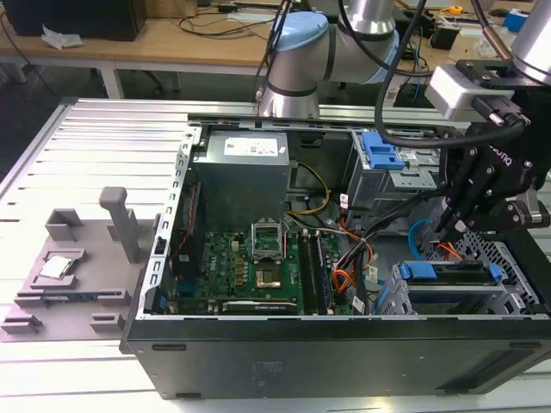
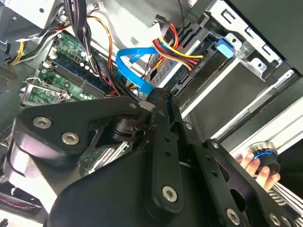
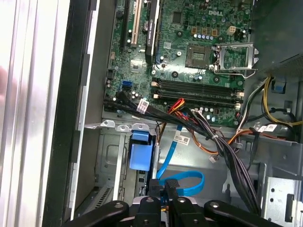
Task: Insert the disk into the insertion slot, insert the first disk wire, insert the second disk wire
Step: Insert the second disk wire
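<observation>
The disk (image 1: 448,274) sits in the insertion slot (image 1: 508,288); my gripper (image 3: 166,193), fingers closed, pinches the second disk wire (image 3: 182,182), not yet plugged.

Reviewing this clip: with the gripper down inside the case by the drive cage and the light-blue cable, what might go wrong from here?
1. The gripper sits right at the light-blue cable, whose loop looks tight; a pull may kink it or miss the socket.
2. The orange-red wire bundle and black cables crowd the same gap, so the fingers may snag them.
3. A hand rests near the case edge in the second wrist view, close to the arm.
</observation>
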Motion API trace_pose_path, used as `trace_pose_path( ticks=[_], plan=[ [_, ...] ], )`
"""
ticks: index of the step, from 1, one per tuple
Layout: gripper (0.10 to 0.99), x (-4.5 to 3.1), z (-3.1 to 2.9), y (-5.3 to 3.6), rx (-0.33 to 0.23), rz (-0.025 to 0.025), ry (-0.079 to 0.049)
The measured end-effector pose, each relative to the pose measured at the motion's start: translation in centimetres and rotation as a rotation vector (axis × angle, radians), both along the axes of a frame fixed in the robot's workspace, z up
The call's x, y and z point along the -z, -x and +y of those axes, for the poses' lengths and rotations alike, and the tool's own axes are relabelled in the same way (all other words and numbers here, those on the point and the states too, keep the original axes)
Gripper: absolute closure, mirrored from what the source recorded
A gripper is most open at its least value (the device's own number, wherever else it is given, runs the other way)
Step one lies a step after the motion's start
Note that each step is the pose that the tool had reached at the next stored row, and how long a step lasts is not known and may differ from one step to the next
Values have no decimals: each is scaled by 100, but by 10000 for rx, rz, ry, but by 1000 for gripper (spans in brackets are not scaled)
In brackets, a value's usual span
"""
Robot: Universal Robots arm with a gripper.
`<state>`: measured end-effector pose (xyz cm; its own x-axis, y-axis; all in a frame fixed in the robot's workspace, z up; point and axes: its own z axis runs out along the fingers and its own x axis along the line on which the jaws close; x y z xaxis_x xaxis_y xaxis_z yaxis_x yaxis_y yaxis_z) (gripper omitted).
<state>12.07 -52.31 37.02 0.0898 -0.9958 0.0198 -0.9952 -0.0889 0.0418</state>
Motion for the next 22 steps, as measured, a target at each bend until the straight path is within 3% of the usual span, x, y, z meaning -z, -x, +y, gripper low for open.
trace_pose_path(
  ticks=[1, 3, 9, 14, 22],
  plan=[
    [925, 6, -7, -46, -1, 8, -1],
    [925, 28, -92, -46, 15, 8, -56],
    [925, 73, -207, -46, 88, 8, -224],
    [925, 165, -217, -72, 718, 0, -230],
    [925, 237, -216, -128, 734, 6, -230]
  ],
)
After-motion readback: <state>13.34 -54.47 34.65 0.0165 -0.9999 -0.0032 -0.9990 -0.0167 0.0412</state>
